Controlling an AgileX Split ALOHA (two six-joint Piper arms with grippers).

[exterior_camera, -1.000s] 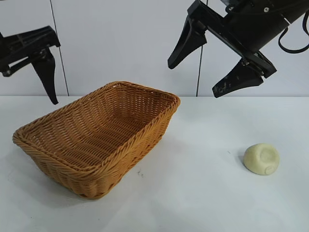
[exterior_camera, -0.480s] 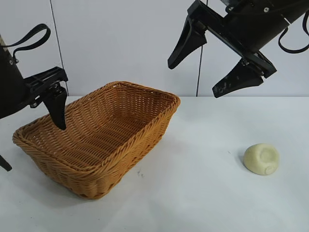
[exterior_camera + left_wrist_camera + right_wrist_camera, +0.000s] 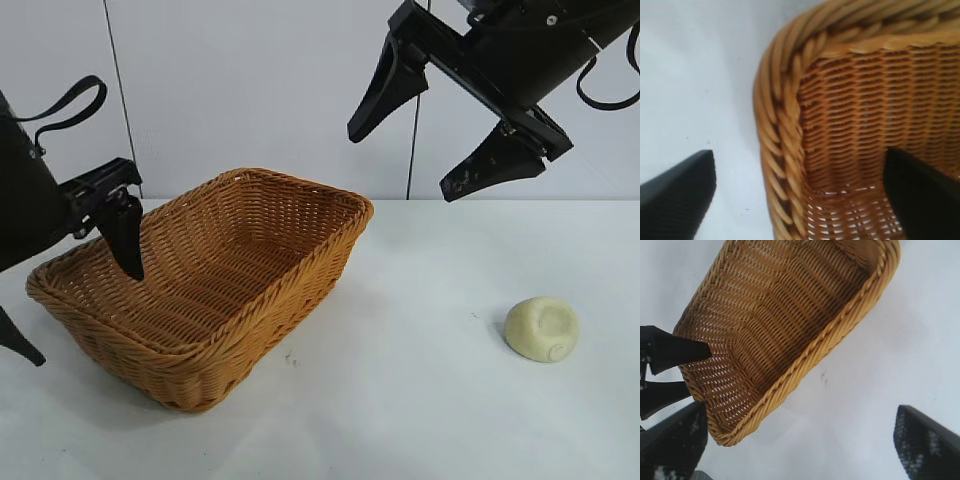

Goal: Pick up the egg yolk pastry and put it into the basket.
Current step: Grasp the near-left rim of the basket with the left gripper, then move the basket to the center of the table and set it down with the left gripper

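The left claw point(image 3: 75, 300) stands with its fingers wide apart and nothing between them, straddling the near-left corner of the basket point(image 3: 215, 265): one finger hangs inside above the weave, the other outside, low by the table. The left wrist view shows this plainly, with the braided rim point(image 3: 782, 150) running between the two fingers. From where I stand it looks set to pinch that wall and steady the basket. To do that well it should come straight down with the rim centred, so neither finger snags the braid or shoves the light basket askew.

The right claw point(image 3: 450, 120) hangs high, also spread wide and empty. The pastry point(image 3: 541, 328) lies on the table below it and somewhat to its outer side, well apart from the basket and from the left claw, and untouched. I judge the pick-up has not begun. The pastry looks soft and rounded, so the claw should drop over the dome with a finger on either side and close gently, or it may squash or roll away.

The table point(image 3: 400, 400) is plain white and smooth, with a few small dark specks near the basket. Behind it stands a pale panelled wall point(image 3: 250, 90) with thin dark seams. Nothing else sits on the table that I can see.
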